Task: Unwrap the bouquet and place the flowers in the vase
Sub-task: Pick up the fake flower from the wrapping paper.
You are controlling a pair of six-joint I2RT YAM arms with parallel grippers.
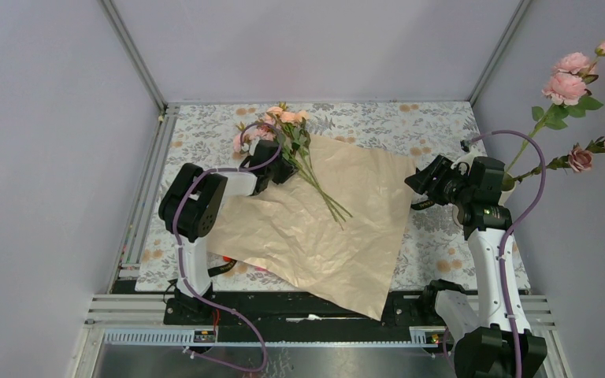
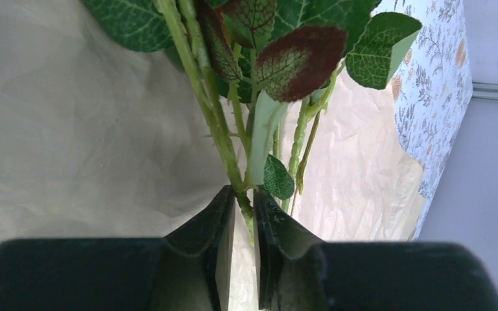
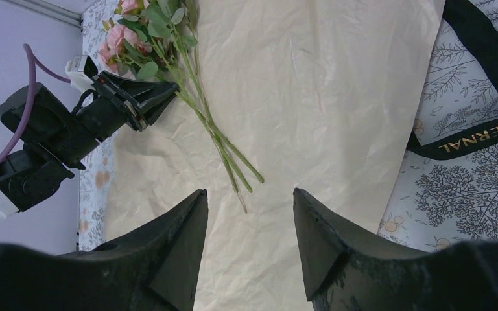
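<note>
The unwrapped flowers (image 1: 283,130) lie on the spread tan paper (image 1: 323,228), with their pink and peach heads at its far left corner and their stems running toward the middle. My left gripper (image 1: 283,167) sits on the stems just below the leaves. In the left wrist view its jaws (image 2: 243,191) stand nearly together, with one green stem (image 2: 224,129) pinched between the tips. My right gripper (image 1: 413,185) hovers open over the paper's right edge, and its fingers (image 3: 249,191) hold nothing. Other pink roses (image 1: 565,85) stand up at the far right. The vase is hidden behind my right arm.
A black ribbon (image 3: 480,78) with gold lettering lies on the floral tablecloth (image 1: 433,126), beside the paper's right edge. The paper's near corner hangs over the table's front rail (image 1: 362,303). A bit of orange (image 1: 232,258) shows under its near left edge.
</note>
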